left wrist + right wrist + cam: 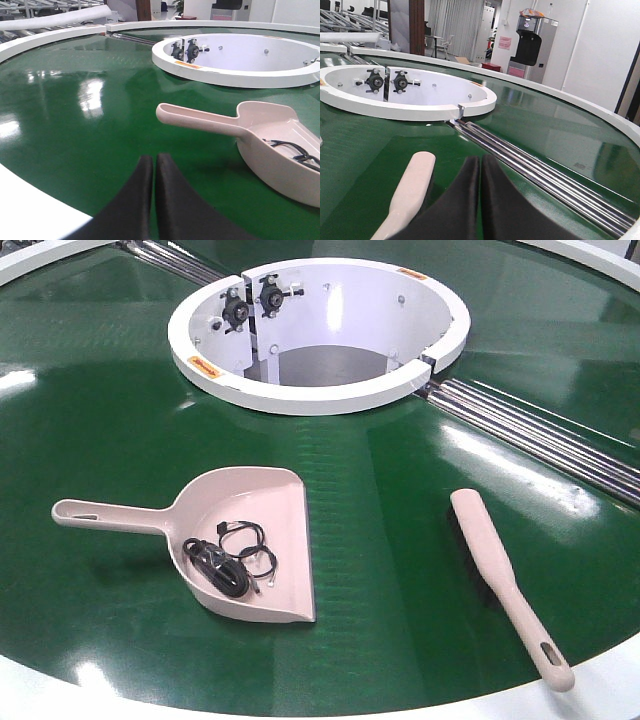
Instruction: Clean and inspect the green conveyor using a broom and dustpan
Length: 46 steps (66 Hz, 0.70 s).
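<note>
On the green conveyor the dustpan, a black cable coiled in its scoop, lies left of the broom, well apart, while the left gripper and right gripper both hover pressed together, and the ring's orange labels are too small to read.

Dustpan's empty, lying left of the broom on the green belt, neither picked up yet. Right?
Not quite: the dustpan isn't empty. The front view shows black cable-like debris in its scoop. The rest holds: it lies left of the broom on the green conveyor, both ungrasped.
</note>
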Available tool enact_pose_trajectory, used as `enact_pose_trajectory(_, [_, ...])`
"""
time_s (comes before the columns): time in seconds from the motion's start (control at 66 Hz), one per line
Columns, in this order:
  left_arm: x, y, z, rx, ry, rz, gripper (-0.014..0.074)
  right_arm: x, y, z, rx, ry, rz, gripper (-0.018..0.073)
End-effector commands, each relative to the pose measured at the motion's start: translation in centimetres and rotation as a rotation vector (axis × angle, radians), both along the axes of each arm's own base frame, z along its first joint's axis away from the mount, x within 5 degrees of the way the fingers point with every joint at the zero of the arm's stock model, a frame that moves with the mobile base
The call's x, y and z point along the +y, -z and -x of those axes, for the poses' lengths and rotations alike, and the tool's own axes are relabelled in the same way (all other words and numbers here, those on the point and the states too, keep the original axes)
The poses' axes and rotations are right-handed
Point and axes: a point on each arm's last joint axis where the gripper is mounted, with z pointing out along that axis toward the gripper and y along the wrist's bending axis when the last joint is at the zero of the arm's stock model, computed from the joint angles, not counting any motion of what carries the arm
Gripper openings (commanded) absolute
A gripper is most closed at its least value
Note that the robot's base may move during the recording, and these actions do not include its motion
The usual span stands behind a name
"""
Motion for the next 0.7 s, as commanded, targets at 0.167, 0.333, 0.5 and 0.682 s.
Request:
enact_pose_trajectory(0.167, [-0.01, -0.11, -0.02, -0.067, -0.001, 0.012, -0.0007, -0.08, -0.15, 0.06, -0.067, 0.011, 0.008, -0.0001])
enact_pose_trajectory(0.333, [-0.01, -0.11, -0.02, -0.067, -0.001, 0.012, -0.0007, -0.07, -0.12, 0.06, -0.063, 0.01, 0.008, -0.0001])
enact_pose_trajectory(0.5, [-0.01, -0.11, -0.02, -0.067, -0.001, 0.012, -0.0007, -0.07, -0.12, 0.06, -0.063, 0.01, 0.008, -0.0001])
enact_pose_trajectory(0.682, [-0.01, -0.11, -0.02, -0.067, -0.001, 0.012, -0.0007, -0.07, -0.12, 0.06, -0.063, 0.01, 0.008, -0.0001])
